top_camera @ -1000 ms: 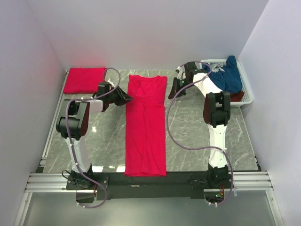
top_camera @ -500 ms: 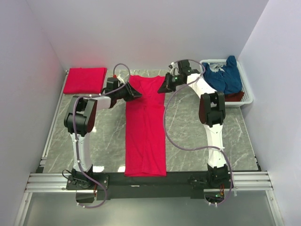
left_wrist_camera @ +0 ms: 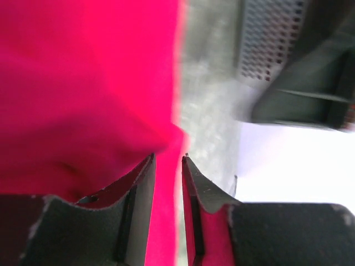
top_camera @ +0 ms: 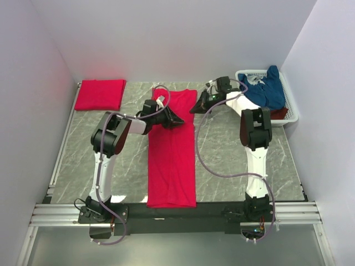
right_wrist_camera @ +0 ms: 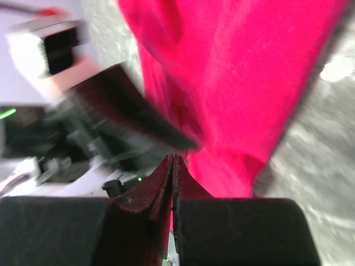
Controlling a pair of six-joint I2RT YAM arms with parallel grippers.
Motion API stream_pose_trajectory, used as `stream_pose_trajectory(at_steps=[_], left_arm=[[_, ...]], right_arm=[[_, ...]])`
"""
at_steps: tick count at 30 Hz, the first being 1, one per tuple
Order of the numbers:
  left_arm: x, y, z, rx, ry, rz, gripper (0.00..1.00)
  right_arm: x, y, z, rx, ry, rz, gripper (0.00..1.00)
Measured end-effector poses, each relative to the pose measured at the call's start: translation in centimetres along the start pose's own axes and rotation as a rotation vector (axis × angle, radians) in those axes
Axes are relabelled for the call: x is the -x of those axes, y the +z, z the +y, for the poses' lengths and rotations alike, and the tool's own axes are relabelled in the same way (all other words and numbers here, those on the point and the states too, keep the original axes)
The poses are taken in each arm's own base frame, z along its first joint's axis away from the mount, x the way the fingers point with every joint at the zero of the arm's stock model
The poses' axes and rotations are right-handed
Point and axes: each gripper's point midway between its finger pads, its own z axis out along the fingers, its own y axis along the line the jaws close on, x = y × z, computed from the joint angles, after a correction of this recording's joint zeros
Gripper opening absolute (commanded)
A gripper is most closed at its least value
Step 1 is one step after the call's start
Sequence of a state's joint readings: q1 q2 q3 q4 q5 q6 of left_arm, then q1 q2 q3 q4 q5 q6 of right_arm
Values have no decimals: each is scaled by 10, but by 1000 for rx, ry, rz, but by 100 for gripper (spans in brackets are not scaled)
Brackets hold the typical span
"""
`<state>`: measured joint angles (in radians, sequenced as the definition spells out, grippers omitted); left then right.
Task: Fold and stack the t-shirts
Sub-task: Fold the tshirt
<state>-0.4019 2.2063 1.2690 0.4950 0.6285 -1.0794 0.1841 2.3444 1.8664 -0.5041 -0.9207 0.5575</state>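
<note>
A bright red t-shirt [top_camera: 172, 166] lies as a long narrow strip down the middle of the table, also filling the left wrist view [left_wrist_camera: 83, 83] and the right wrist view [right_wrist_camera: 249, 66]. My left gripper [top_camera: 178, 121] reaches over its upper part from the left, jaws a narrow gap apart with nothing held between them. At the shirt's upper right edge my right gripper [top_camera: 193, 109] has its jaws pressed together above the red cloth [right_wrist_camera: 173, 156], holding nothing. A second red t-shirt [top_camera: 100, 94] lies folded at the back left.
A white basket [top_camera: 294, 113] stands at the back right, holding a navy blue t-shirt [top_camera: 266, 91] over a darker red one [top_camera: 279, 113]. Walls close in the table on the left, back and right. The two grippers are close together above the shirt's top.
My left gripper has swung right from the shirt's left edge to over its upper middle. The right gripper has come in to the upper right edge, already closed.
</note>
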Motion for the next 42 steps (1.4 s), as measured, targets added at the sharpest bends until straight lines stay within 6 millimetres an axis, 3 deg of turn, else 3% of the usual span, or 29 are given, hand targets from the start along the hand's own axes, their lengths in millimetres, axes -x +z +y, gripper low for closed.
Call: stream_pose_trajectory(at_steps=[4, 9, 15, 21, 22, 25, 30, 34, 37, 39, 42], left_arm=[[5, 16, 29, 48, -47, 0, 32], [37, 37, 24, 33, -34, -38, 31], [83, 65, 24, -7, -27, -64, 33], [116, 63, 20, 0, 73, -72, 49], [118, 61, 18, -2, 94, -64, 61], [115, 54, 8, -28, 164, -21, 74], [85, 11, -30, -52, 254, 62, 73], [59, -49, -85, -83, 377, 78, 71], [39, -94, -117, -115, 474, 58, 70], [27, -120, -126, -128, 512, 44, 71], [18, -151, -119, -106, 531, 23, 72]], right_arm=[[13, -30, 5, 15, -3, -61, 8], [22, -58, 4, 19, 1, -118, 8], [17, -66, 3, 4, -14, -113, 8], [8, -66, -4, -16, -32, -83, 10], [7, -67, -5, -19, -33, -78, 11], [2, -68, -6, -31, -50, -63, 11], [-22, -78, -3, -71, -138, -40, 9], [-70, -79, -10, -127, -186, 32, 4], [-102, -65, -24, -177, -222, 118, 1], [-122, -55, -32, -207, -240, 178, 0], [-152, -41, -45, -259, -274, 261, 0]])
